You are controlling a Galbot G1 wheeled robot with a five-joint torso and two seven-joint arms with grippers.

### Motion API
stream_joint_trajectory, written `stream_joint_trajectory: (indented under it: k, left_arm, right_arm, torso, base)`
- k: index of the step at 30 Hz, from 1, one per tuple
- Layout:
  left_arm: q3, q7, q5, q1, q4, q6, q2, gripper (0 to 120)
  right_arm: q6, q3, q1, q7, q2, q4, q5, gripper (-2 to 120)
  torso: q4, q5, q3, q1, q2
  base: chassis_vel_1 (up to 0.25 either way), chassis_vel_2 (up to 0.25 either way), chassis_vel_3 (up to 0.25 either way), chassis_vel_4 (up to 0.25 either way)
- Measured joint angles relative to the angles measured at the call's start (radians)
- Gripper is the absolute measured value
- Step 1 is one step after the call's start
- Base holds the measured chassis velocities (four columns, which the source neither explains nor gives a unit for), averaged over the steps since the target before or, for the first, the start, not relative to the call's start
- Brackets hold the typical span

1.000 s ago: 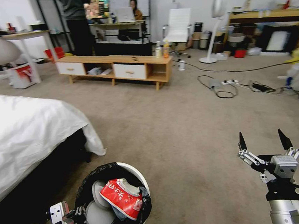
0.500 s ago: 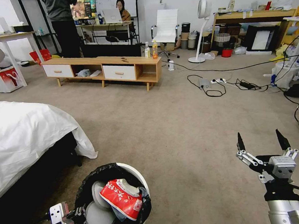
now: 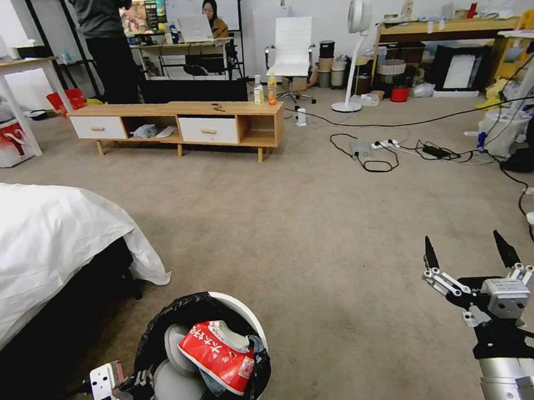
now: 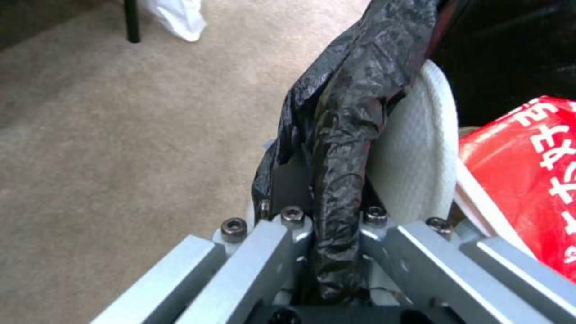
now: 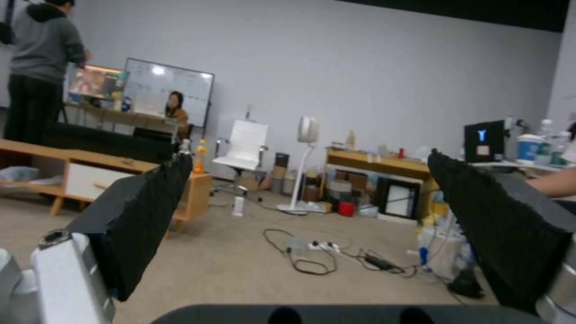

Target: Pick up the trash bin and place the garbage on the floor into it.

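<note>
The trash bin (image 3: 242, 313) is held low at the robot's left, just beside the bed (image 3: 35, 236), and its black bag (image 4: 348, 135) is folded over the white rim. The rim is squeezed by the left gripper (image 4: 327, 234), whose fingers are closed on the bin's edge with the bag caught between them. A red and white snack wrapper (image 3: 217, 355) is seen lying inside the bin, on top of the white flaps (image 3: 174, 389). At the robot's right, the right gripper (image 3: 471, 251) is held up over the carpet (image 3: 319, 233) with its two black fingers (image 5: 141, 216) spread wide apart, and nothing is held between them. Farther off, cables and a power strip (image 3: 389, 144) are spread on the carpet. A long wooden cabinet (image 3: 178, 124) with white drawers is set beyond that, and a bottle of orange drink (image 3: 272, 88) is stood upright on its top. A white fan (image 3: 354, 51) and a white chair (image 3: 292, 47) are placed near the back wall.
</note>
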Motion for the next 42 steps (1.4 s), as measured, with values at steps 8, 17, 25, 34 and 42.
stream_joint_trajectory:
  k: [8, 17, 25, 34, 42]
  left_arm:
    - [-0.008, 0.000, -0.014, 0.003, -0.007, -0.001, 0.004, 1]
    - [-0.013, -0.001, -0.021, -0.001, -0.006, -0.001, 0.008, 1]
    - [-0.013, -0.001, -0.023, -0.005, 0.003, -0.002, 0.009, 1]
    - [-0.013, -0.001, -0.022, -0.007, 0.007, -0.004, 0.006, 1]
    - [-0.010, -0.001, -0.017, -0.010, 0.010, -0.005, -0.001, 1]
  right_arm:
    - [0.003, -0.002, 0.000, 0.000, 0.009, -0.006, 0.009, 100]
    - [0.012, -0.002, 0.009, 0.010, 0.018, -0.020, 0.003, 100]
    - [0.017, -0.004, 0.013, 0.010, 0.022, -0.027, 0.002, 100]
    - [0.021, -0.006, 0.016, 0.010, 0.021, -0.035, 0.002, 100]
    - [0.025, -0.005, 0.020, 0.011, 0.015, -0.042, 0.003, 100]
  torso:
    - [-0.0005, 0.0000, 0.000, 0.000, 0.000]
    - [-0.0001, 0.0000, 0.000, 0.000, 0.000]
    - [-0.0001, 0.0000, 0.000, 0.000, 0.000]
    - [-0.0003, -0.0002, 0.000, 0.000, 0.000]
    - [-0.0001, -0.0001, 0.000, 0.000, 0.000]
  base:
    - [-0.047, -0.051, -0.054, -0.051]
    - [0.000, 0.000, 0.000, 0.000]
    - [-0.044, 0.048, 0.047, -0.043]
    - [-0.199, 0.181, 0.166, -0.179]
    - [-0.159, 0.163, 0.166, -0.163]
